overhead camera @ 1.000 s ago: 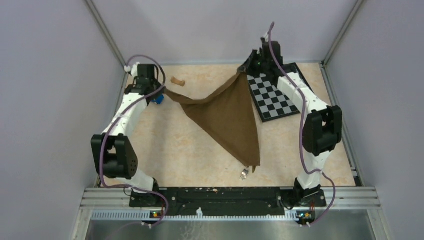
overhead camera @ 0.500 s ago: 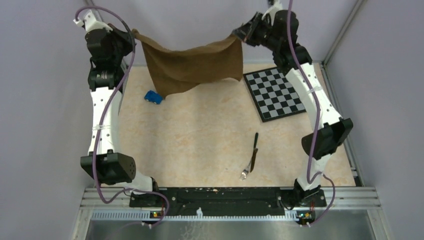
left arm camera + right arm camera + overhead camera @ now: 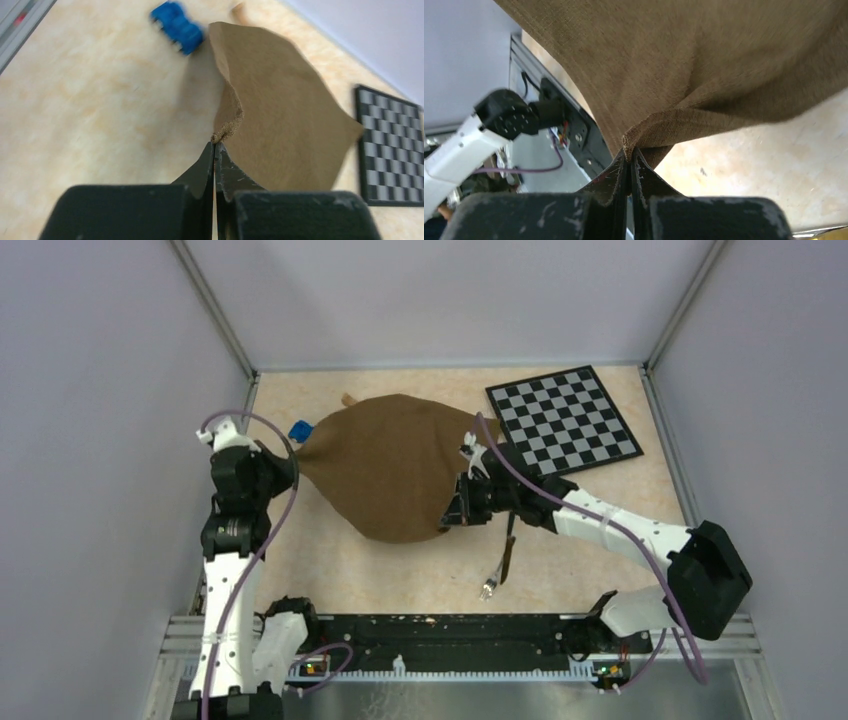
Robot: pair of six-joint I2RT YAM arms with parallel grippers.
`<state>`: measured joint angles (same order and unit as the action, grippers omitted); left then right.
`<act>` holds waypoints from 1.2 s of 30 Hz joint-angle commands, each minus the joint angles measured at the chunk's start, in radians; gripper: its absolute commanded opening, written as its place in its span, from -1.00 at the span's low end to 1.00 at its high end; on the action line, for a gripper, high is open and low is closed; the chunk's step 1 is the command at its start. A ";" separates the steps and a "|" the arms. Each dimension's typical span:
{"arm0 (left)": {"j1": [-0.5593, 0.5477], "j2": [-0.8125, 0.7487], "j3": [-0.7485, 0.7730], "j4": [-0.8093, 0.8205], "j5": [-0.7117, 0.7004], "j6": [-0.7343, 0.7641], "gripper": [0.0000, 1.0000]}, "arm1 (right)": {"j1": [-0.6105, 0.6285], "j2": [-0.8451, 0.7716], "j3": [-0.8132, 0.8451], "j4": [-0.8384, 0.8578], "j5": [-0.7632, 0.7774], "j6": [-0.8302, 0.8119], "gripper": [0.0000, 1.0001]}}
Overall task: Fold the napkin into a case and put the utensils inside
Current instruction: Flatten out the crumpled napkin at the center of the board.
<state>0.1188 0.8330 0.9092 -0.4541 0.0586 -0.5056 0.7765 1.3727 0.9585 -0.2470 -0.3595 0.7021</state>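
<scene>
**Napkin pinched at two edges, both grippers clenched**

Left gripper: the fingers are pressed together on a frayed corner of the napkin. In the top view this grasp sits at the cloth's 9 o'clock point.

Right gripper: the fingers are likewise clamped on a bunched fold of the napkin's edge. In the top view it lies at the cloth's 4 o'clock.

The napkin itself is a plain dark-brown sheet that bulges in a rounded, unfolded shape between the two grasps. It lies over the table toward 11 o'clock from its middle. Whether its centre rests on the surface cannot be told. Its weave carries no print in any view.

At the napkin's 5 o'clock, just beyond the right gripper, lie the utensils. The knife runs roughly 12 to 6, and the fork shows its silver tines at the knife's 7 o'clock end. Both lie outside the cloth.

A blue toy car sits at the napkin's 10 o'clock edge, and a tan piece peeks out at 11 o'clock. The checkerboard, marked only with black and white squares, lies at the table's 1 o'clock.
</scene>
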 commanded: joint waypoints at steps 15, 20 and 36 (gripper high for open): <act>0.003 -0.109 -0.142 -0.006 -0.222 -0.093 0.97 | 0.088 -0.110 -0.081 -0.126 0.229 -0.239 0.39; -0.002 0.110 -0.158 0.343 0.300 -0.129 0.97 | -0.064 -0.030 -0.023 -0.020 0.172 -0.249 0.50; -0.110 1.314 0.824 0.225 0.342 0.335 0.97 | -0.128 0.384 0.186 0.154 0.008 -0.218 0.39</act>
<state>0.0139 2.0293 1.5658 -0.2035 0.3683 -0.3084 0.6521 1.7557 1.1015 -0.1619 -0.3065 0.4850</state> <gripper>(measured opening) 0.987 0.708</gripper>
